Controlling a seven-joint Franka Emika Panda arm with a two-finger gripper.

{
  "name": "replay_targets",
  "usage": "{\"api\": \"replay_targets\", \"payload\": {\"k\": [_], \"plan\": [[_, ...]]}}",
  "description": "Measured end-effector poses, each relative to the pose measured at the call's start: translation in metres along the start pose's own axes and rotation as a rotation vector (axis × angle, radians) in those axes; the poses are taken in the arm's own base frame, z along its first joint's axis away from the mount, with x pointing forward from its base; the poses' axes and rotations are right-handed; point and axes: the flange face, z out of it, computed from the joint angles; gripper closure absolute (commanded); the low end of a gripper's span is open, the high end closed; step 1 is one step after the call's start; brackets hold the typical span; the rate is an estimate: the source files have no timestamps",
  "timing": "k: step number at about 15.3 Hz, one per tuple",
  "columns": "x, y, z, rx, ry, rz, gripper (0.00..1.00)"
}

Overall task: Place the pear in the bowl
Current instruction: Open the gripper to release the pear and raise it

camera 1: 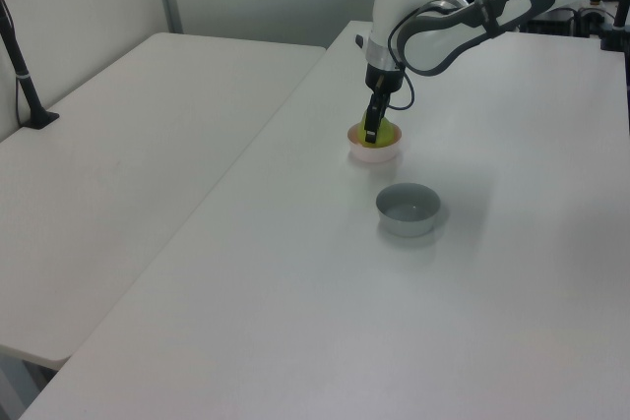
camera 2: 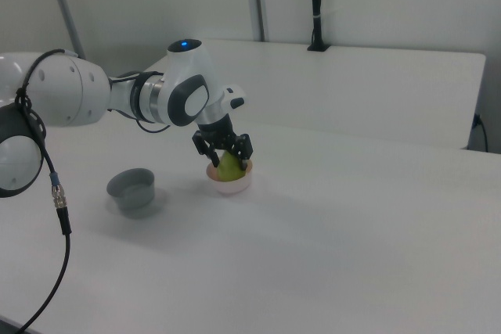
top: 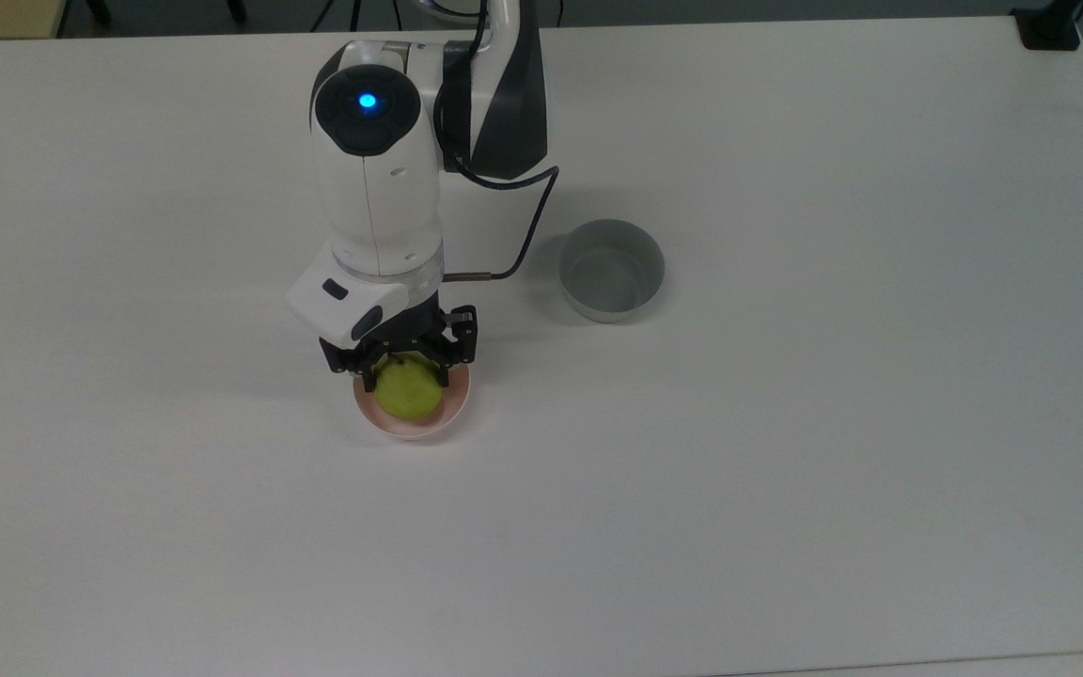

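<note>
white table (top: 786, 470) under the whole scene, arm reaching down from the top view's upper edge. going left to right in the top view: the gripper (top: 405, 369) comes first, black fingers opening on either side of the pear (top: 406, 391), so it is releasing the fruit. the pear, yellow-green, sits low inside the bowl (top: 429, 429), pale pink, rim visible below and to the right of the fruit; whether the pear touches the bowl's floor i cannot tell. a dark cable (top: 523, 226) loops off the wrist toward the right. further right, well apart from the pink bowl, stands a grey-blue bowl (top: 611, 271), upright, nothing in it. left view: pear (camera 1: 386, 132) down within the bowl (camera 1: 376, 152), gripper (camera 1: 371, 131) over it, grey-blue bowl (camera 1: 408, 210) nearer the camera. right view, left to right: grey-blue bowl (camera 2: 132, 188) first, then gripper (camera 2: 225, 158) with fingers around the pear (camera 2: 228, 166), pear top poking above the rim of the bowl (camera 2: 232, 186). a second white table (camera 2: 376, 84) lies behind in the right view.
</note>
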Motion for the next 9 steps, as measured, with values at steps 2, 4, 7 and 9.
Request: {"api": "replay_targets", "payload": {"k": [2, 4, 7, 9], "plan": [[0.000, 0.000, -0.001, 0.000, 0.001, 0.018, 0.00], [0.001, 0.000, -0.002, -0.001, 0.005, 0.033, 0.00], [0.004, 0.001, -0.014, -0.002, 0.022, 0.046, 0.00], [0.004, 0.002, -0.035, -0.002, 0.031, 0.085, 0.00]]}}
